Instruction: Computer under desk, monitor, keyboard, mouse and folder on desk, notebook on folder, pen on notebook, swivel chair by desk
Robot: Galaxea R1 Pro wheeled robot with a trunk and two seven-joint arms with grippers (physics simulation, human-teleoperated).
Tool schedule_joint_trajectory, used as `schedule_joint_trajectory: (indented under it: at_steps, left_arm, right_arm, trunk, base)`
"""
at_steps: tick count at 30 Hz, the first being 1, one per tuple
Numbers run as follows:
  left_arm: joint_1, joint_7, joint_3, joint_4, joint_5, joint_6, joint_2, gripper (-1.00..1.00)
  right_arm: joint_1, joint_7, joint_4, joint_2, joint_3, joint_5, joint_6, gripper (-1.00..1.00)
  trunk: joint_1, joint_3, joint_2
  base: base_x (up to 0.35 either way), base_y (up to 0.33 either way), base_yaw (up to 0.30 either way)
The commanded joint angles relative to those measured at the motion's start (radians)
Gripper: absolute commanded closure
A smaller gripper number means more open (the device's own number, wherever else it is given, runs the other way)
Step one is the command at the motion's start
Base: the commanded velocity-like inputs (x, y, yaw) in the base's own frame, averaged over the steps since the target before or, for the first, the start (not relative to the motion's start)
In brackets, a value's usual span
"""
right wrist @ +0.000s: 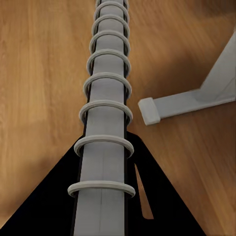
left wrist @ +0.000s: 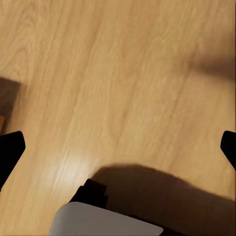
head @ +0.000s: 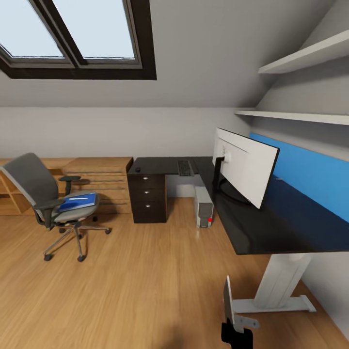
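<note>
Head view: desk (head: 252, 228) with monitor (head: 245, 165), swivel chair (head: 48, 198) bearing folder (head: 77, 201); right gripper (head: 236, 325) clamps notebook (head: 229, 300) edge-on, which may slip or strike the desk edge. Left gripper (left wrist: 118, 147) gapes wide, empty.

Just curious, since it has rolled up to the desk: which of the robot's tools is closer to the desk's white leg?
Right. The right tool, gripping the notebook, hangs just beside the white leg; the left tool hangs open over wood floor.
</note>
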Motion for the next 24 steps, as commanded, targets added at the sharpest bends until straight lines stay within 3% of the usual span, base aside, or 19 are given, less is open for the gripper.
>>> schedule_joint_trajectory:
  at_steps: [1, 10, 24]
  left_arm:
    - [-0.001, 0.007, -0.009, 0.000, 0.010, -0.003, 0.001, -1.00]
    - [-0.001, 0.007, -0.007, 0.001, 0.010, -0.003, 0.001, -1.00]
    - [-0.001, 0.007, -0.004, 0.001, 0.011, -0.003, 0.002, -1.00]
  right_arm:
    - [-0.001, -0.005, 0.002, 0.000, 0.009, -0.003, -0.003, 1.00]
    - [-0.001, -0.005, 0.002, 0.001, 0.009, -0.004, -0.003, 1.00]
    - [-0.001, -0.005, 0.001, -0.001, 0.008, -0.007, -0.004, 1.00]
  trunk:
    - [0.001, -0.001, -0.001]
    - [0.001, -0.001, -0.001]
    - [0.001, -0.001, -0.001]
  base:
    - [0.337, 0.029, -0.012]
    - [0.335, 0.089, 0.013]
    - [0.309, 0.179, 0.147]
